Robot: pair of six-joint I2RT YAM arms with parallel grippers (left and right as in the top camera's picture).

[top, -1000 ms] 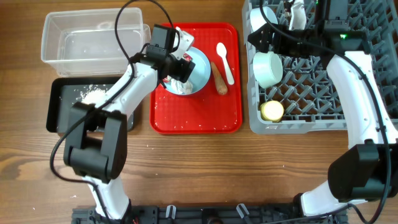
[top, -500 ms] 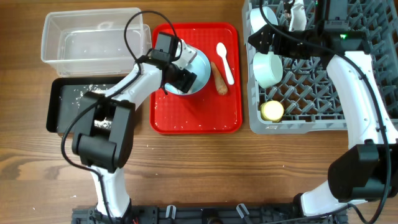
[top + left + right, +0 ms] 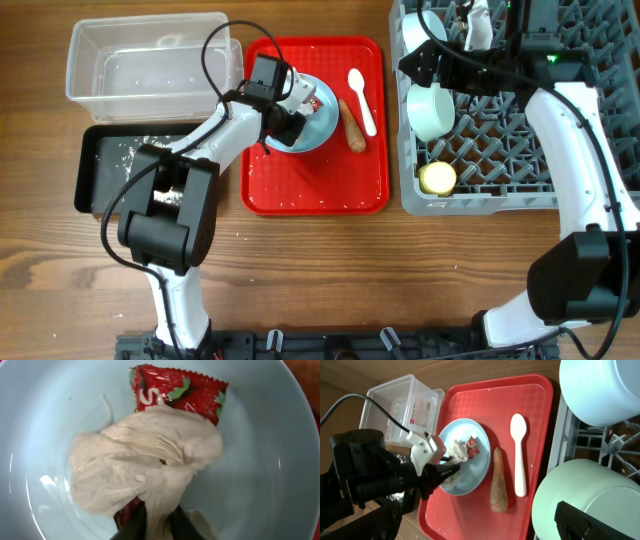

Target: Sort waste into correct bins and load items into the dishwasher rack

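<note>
- Red flat plastic serving tray (image 3: 315, 190) sat mid-table between the bins and the rack, with the round light-blue plate (image 3: 322, 128) on its upper-left part.
- Left gripper (image 3: 159, 522) was down in the plate, fingers pinched together on the lower tail of the crumpled white tissue (image 3: 145, 470).
- Tissue bulk lay over the red snack wrapper (image 3: 185, 390). The wrapper's top edge and a sliver below the tissue showed. Both were inside the plate.
- Orange-brown carrot-like stick (image 3: 352, 125) lay on the tray just right of the plate. White plastic spoon (image 3: 362, 98) lay beside it, further right, bowl end toward the far edge.
- Clear plastic rectangular tub (image 3: 145, 60) stood far-left, shallow black rectangular tray (image 3: 92, 188) directly in front of it. White rice-like crumbs (image 3: 135, 150) were scattered inside the black tray.
- Large square grey plastic dishwasher rack (image 3: 520, 170) on the right held the small mint-green bowl (image 3: 432, 110), the small white bowl (image 3: 425, 22) behind it, and the small yellow cup (image 3: 437, 178) near its front-left corner.
- Right gripper (image 3: 428, 72) hung over the rack just by the mint-green bowl. Its fingers were apart.
</note>
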